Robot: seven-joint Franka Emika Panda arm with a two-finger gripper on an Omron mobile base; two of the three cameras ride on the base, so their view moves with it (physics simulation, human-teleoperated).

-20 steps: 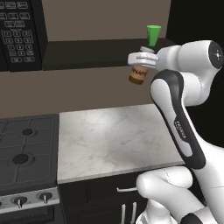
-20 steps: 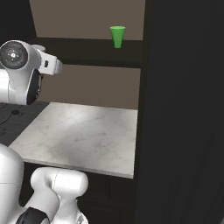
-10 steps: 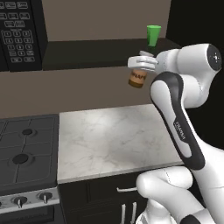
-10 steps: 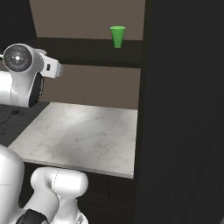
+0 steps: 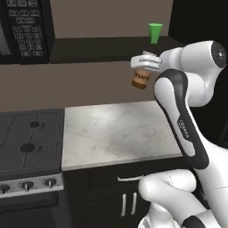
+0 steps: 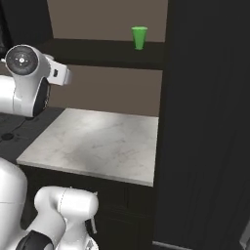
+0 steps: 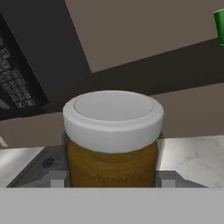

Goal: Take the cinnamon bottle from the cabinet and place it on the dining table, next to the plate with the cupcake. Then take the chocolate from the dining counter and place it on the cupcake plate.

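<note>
The gripper [image 5: 143, 65] is closed on the cinnamon bottle [image 5: 141, 78], one finger on either side of the jar; the hand view shows the amber body seated between the two tips with the pale lid [image 7: 113, 114] facing the camera. The bottle is held in the air, tilted, in front of and just below the open shelf of the cabinet [image 5: 102, 44], above the marble worktop [image 5: 116, 132] and clear of it. Handling judgement: the jar looks rigid, small and light, probably with a smooth, somewhat slippery wall, and it could break if dropped. The preferred hold is across the cylindrical body below the lid, where the sides are parallel; the lid edge is a poorer seat. The grip seems to match this. Count of items visible: one cinnamon bottle; one green cup [image 5: 155, 32], upright on the cabinet shelf, near the bottle but not touching it; one microwave [image 5: 26, 24] at the left end of the shelf; one stove [image 5: 29, 141] beside the worktop, with two burners in view and three control knobs on its front.
</note>
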